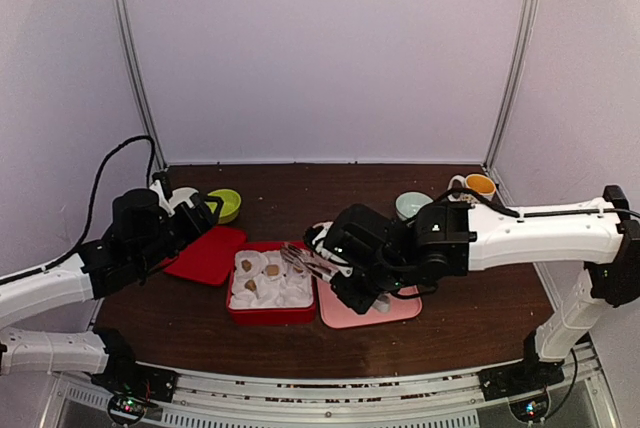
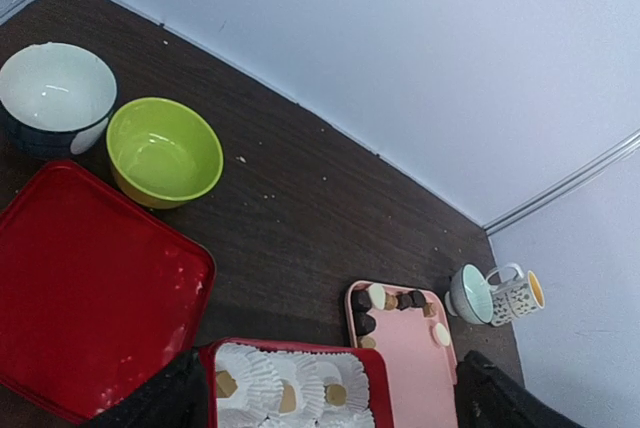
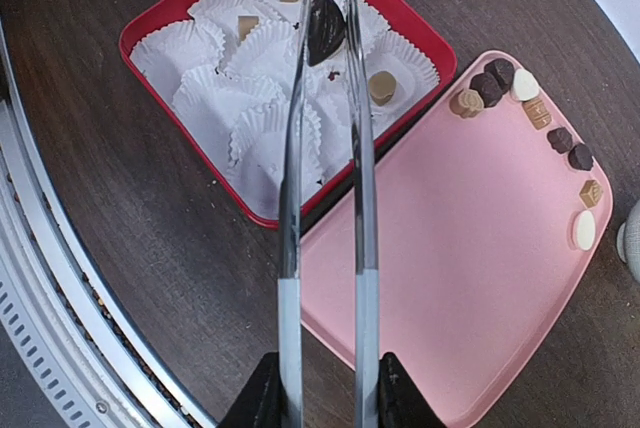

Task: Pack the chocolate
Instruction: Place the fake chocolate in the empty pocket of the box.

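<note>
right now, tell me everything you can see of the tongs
The tongs are long, pale, shiny metal: two slim flat arms running almost parallel with a narrow gap between them. The right end effector clamps them from both sides near the handle end, and the joined end is out of frame. Their tips pinch a dark chocolate piece, holding it over the white paper cups in the red box. Whether the piece touches a cup cannot be told.
</note>
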Controlling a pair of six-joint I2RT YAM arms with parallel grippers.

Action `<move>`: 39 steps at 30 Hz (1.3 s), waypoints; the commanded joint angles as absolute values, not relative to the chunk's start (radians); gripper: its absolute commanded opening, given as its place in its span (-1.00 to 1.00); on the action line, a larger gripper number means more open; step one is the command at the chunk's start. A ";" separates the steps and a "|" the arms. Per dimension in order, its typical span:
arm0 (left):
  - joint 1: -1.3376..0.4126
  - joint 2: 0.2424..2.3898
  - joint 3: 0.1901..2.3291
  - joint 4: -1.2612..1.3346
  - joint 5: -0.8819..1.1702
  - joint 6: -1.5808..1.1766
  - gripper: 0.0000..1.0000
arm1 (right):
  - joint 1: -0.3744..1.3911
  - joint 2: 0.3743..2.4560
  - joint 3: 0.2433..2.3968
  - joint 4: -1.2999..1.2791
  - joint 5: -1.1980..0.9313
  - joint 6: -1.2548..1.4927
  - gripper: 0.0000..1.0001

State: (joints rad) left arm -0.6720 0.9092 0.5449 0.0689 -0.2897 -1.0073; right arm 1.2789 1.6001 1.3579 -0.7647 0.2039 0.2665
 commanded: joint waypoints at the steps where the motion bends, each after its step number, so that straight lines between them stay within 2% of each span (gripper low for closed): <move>1: -0.646 0.863 0.520 -0.009 -0.262 -0.955 0.75 | 1.285 1.652 1.402 -0.662 0.166 0.235 -0.72; 16: -0.626 0.807 0.529 -0.080 -0.250 -0.896 0.78 | 1.285 1.823 1.415 -0.521 0.174 0.232 -0.74; 29: -0.626 0.800 0.546 -0.101 -0.253 -0.871 0.78 | 1.285 1.906 1.429 -0.516 0.222 0.229 -0.72; 34: -0.625 0.798 0.545 -0.103 -0.255 -0.865 0.78 | 1.285 1.916 1.434 -0.511 0.223 0.231 -0.66; 39: -0.625 0.796 0.545 -0.099 -0.244 -0.837 0.79 | 1.285 1.915 1.438 -0.513 0.223 0.233 -0.51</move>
